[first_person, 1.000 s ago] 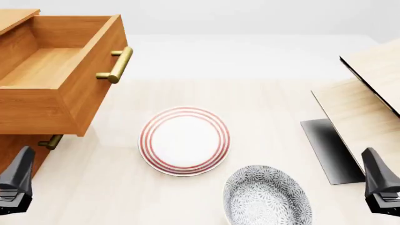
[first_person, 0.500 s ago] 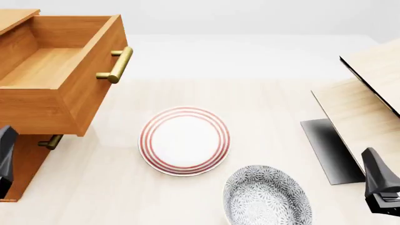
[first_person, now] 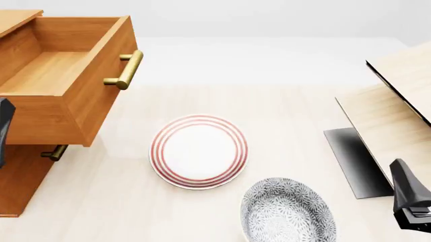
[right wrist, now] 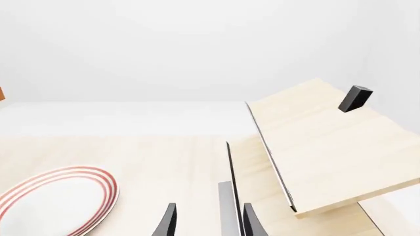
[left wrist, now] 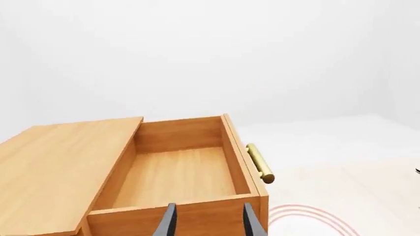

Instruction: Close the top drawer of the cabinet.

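- Well, the top drawer (first_person: 64, 75) stood pulled far out of the cabinet (first_person: 20, 176) at the front view's left, its plain wood inside open to view and bare.
- Its brass handle (first_person: 124, 69) stuck out from the drawer front, facing the middle of the table (first_person: 289, 116).
- Below it, the lower drawer's handle (first_person: 54, 152) peeked out under the open drawer's corner, that drawer pushed in.
- Over at the left edge of the front view, the left gripper (first_person: 3, 131) showed only as a dark sliver against the open drawer's near side.
- From the left wrist, the left gripper (left wrist: 206, 221) hung above the near side wall of the drawer, two dark fingertips (left wrist: 168, 222) spread with a gap between them, holding nothing.
- That same view took in the cabinet's flat top (left wrist: 59, 167) beside the open drawer.
- Down at the lower right, the right gripper (first_person: 412, 201) sat low beside the pale panelled unit (first_person: 390, 116), well apart from the cabinet.
- From the right wrist, its fingers (right wrist: 168, 221) were parted too, jaws released, nothing between them but bare table.
- A red-ringed plate (first_person: 199, 151) lay in the middle of the table, between the cabinet and the pale unit.
- A grey patterned bowl (first_person: 288, 212) sat just beside the plate, nearer the arms and towards the right.
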### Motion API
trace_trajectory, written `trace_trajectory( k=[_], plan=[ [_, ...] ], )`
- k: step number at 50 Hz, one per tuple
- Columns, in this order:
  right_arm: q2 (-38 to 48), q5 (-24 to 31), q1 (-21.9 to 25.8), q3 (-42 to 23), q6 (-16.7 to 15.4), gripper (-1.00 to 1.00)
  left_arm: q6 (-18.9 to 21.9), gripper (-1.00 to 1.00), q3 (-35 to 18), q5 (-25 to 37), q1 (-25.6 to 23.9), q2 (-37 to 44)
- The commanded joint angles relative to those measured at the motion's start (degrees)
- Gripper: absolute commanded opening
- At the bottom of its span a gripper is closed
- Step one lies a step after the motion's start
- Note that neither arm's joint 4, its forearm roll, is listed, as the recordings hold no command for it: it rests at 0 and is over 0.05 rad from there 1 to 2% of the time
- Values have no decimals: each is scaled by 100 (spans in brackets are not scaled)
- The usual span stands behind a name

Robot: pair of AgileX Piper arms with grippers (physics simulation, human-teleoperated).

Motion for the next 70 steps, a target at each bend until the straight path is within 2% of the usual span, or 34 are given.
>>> trace_trajectory(
  k=[1,18,37,59,70],
  plan=[
    [-9,7,0,1,0,100,172,100,-361,-221,-300,452],
    [-9,7,0,1,0,100,222,100,-885,-428,-590,1008],
    [-8,7,0,1,0,100,386,100,-1124,-637,-873,1378],
    [-8,8,0,1,-1,100,825,100,-1478,-957,-1544,1929],
    [-9,7,0,1,-1,100,898,100,-1637,-1056,-1816,2151]
  ],
)
